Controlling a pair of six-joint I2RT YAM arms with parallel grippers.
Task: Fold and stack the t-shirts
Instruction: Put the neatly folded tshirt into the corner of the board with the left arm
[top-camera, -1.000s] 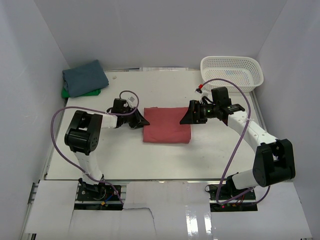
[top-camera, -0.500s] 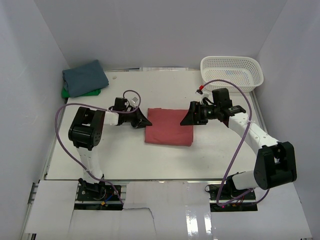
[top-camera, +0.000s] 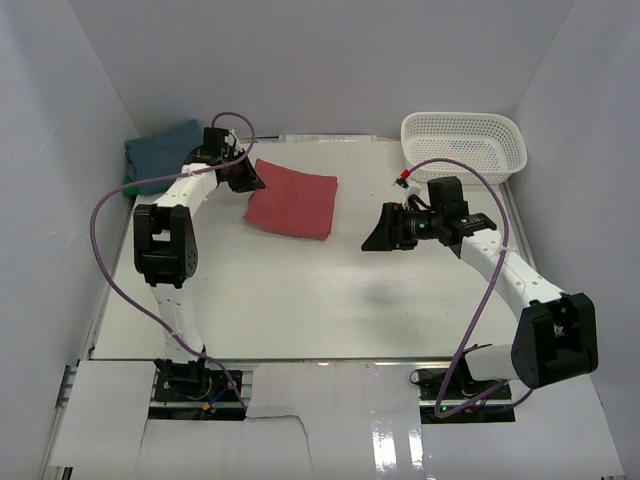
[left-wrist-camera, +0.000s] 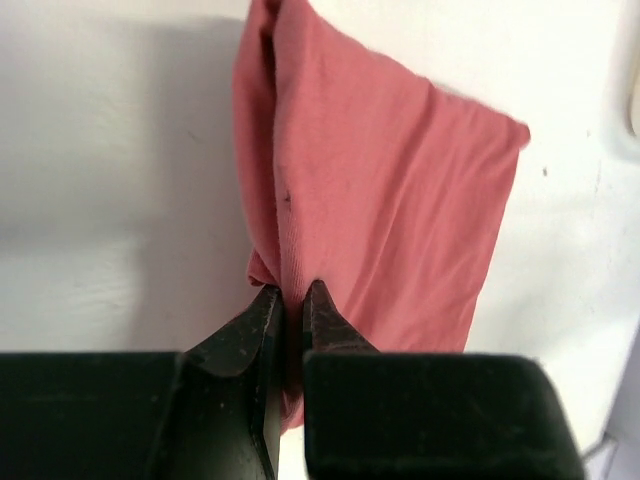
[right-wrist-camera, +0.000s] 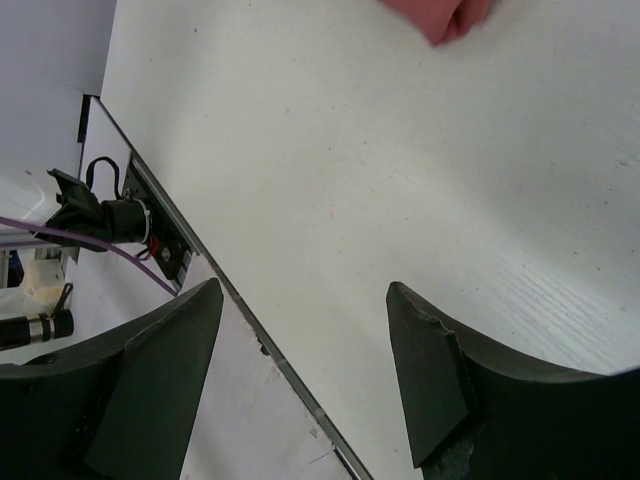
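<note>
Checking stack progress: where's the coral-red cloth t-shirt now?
Top view: the coral-red t-shirt is on the table's far half, left of centre, pinched by the left gripper near the slate-blue shirt.

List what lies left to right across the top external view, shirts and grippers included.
slate-blue shirt → left gripper → coral-red shirt → right gripper → white mesh basket

Folded shirt (top-camera: 292, 200) rear centre, right of shirt stack (top-camera: 170, 155); basket (top-camera: 465, 143) far-right corner.
</note>
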